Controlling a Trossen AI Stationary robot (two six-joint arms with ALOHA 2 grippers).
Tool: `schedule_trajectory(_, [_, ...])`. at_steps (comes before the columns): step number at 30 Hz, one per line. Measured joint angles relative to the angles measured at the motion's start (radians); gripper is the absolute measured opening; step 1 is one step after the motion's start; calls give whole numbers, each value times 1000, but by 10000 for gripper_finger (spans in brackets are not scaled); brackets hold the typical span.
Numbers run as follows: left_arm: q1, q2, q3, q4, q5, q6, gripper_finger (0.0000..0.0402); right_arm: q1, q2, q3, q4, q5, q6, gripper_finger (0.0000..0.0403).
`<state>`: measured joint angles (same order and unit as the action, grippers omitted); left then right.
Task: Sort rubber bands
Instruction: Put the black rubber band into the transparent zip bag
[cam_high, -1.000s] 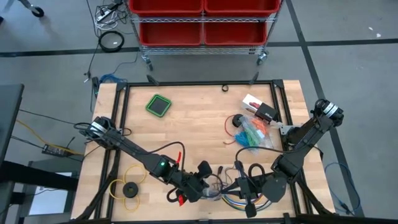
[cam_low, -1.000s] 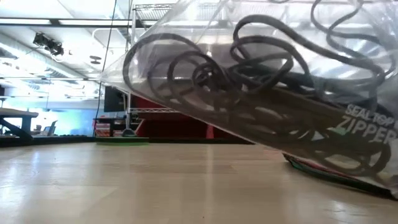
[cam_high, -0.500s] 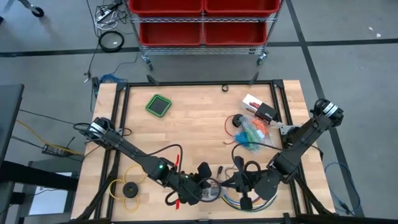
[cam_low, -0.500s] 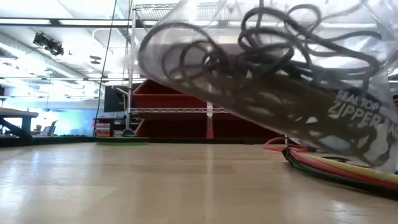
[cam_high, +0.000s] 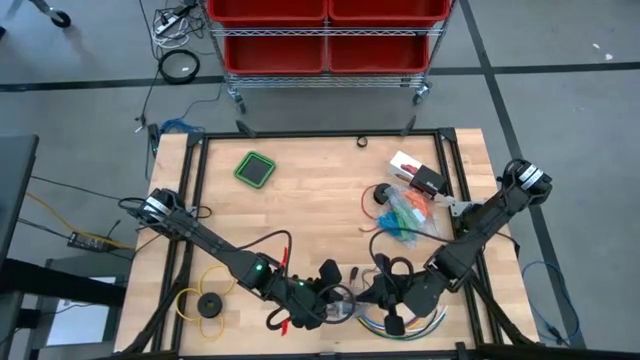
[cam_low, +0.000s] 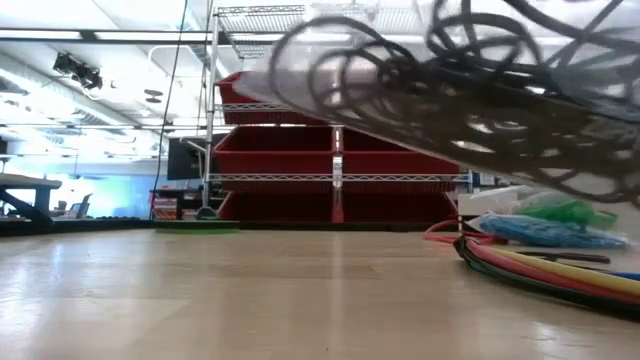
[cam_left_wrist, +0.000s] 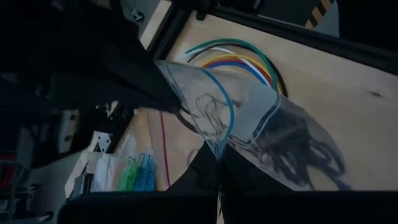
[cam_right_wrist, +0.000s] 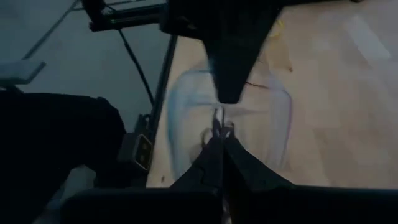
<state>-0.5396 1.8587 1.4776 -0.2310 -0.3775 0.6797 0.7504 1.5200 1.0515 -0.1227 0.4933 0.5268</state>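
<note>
Grippers meet near the bench's front edge, each pinched shut on the mouth rim of a clear zip bag (cam_left_wrist: 249, 118): the left gripper (cam_high: 335, 303) from the left, the right gripper (cam_high: 372, 297) from the right. Dark rubber bands (cam_low: 480, 100) fill the raised bag. Green and blue bunches (cam_high: 405, 215) lie in another clear bag toward the right edge, beside coiled multicoloured cables (cam_low: 540, 265).
</note>
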Motion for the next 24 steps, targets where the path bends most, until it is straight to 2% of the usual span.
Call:
schedule_trajectory(6, [0,0,0,1,0,-3,1,-7,0,-1,3,21,-17,11])
schedule_trajectory(17, [-5,0,0,-38,0,-20,1,14,-8,-1,-6,37,21,129])
schedule_trajectory(24, [-9,0,0,-78,0,-59,1,45,-61,-1,-138,47,89,134])
